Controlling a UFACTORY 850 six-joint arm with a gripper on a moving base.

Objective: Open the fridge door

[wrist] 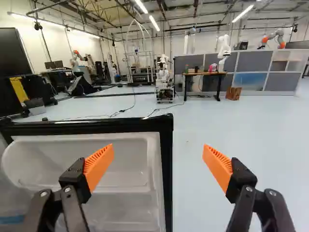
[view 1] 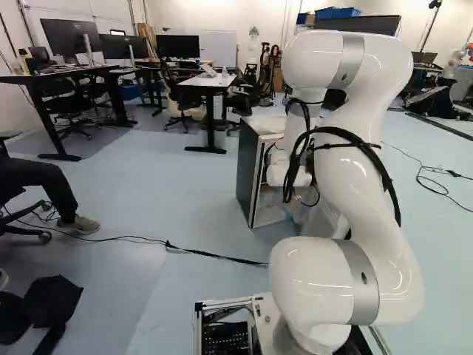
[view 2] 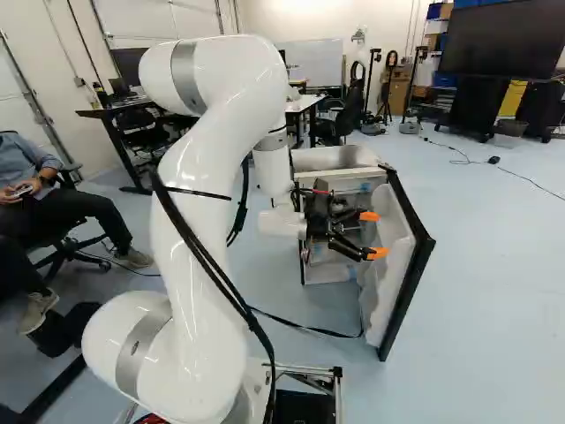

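Observation:
In the right base view my gripper [view 2: 372, 235] reaches across the front of the small fridge [view 2: 334, 159], its orange tips toward the inner side of the fridge door [view 2: 390, 265]. That door stands swung wide, white liner facing the arm, black panel outward. From the wrist, the gripper [wrist: 159, 150] is open with its fingers far apart. One finger overlaps the door's inner shelves [wrist: 87, 159]; the door's black edge [wrist: 166, 179] shows between the fingers, and neither seems to grip it. The fridge's dark side [view 1: 249, 163] shows in the left base view, where the arm hides the gripper.
A seated person is at the left of both base views. A black cable [view 1: 207, 254] runs over the floor [view 1: 177, 200] toward the base. Desks [view 1: 211, 83] and chairs stand behind the fridge. Another robot [wrist: 164, 79] stands far off beyond the door.

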